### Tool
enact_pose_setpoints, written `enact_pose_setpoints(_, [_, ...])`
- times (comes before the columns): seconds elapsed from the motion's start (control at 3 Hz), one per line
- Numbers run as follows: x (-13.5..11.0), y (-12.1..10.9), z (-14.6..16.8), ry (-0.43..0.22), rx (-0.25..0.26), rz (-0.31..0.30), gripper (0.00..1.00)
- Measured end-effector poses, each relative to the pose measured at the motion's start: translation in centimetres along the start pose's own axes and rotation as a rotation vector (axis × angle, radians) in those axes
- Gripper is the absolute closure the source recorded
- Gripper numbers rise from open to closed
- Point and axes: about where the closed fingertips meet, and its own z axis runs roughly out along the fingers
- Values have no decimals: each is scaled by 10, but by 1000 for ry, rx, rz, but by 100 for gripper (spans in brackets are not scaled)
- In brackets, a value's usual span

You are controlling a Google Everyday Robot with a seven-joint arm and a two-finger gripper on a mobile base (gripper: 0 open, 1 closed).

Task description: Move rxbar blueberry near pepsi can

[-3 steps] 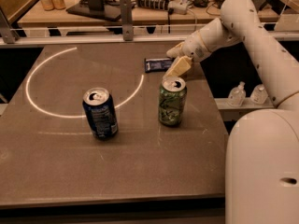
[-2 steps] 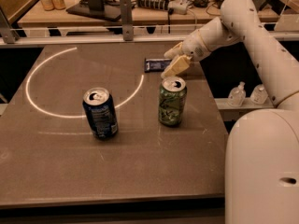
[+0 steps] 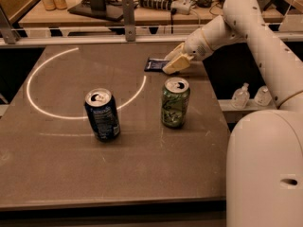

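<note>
Gripper (image 3: 174, 64) at rxbar blueberry (image 3: 155, 64); pepsi can (image 3: 102, 115) well apart.

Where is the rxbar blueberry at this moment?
In the camera view the rxbar blueberry lies flat near the far edge of the table, behind the green can, with the gripper at its right end.

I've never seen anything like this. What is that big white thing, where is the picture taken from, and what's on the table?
The white thing is a robot: its body fills the lower right, and its single arm reaches over the table. One camera looks down from the near side. At the arm's tip is the gripper, its hand, low near the far edge, at the rxbar blueberry, a flat dark blue bar. Whether it holds the bar I cannot tell. Nearer stand the pepsi can, left, and a green can, right.
</note>
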Motion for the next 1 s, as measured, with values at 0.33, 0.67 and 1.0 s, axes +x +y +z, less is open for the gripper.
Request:
enact_pose_setpoints(0.33, [-45, 58, -2, 98, -132, -242, 100])
enact_pose_setpoints(0.67, [-80, 107, -15, 182, -210, -433, 100])
enact_pose_setpoints(1.0, [-97, 139, -32, 271, -217, -567, 100])
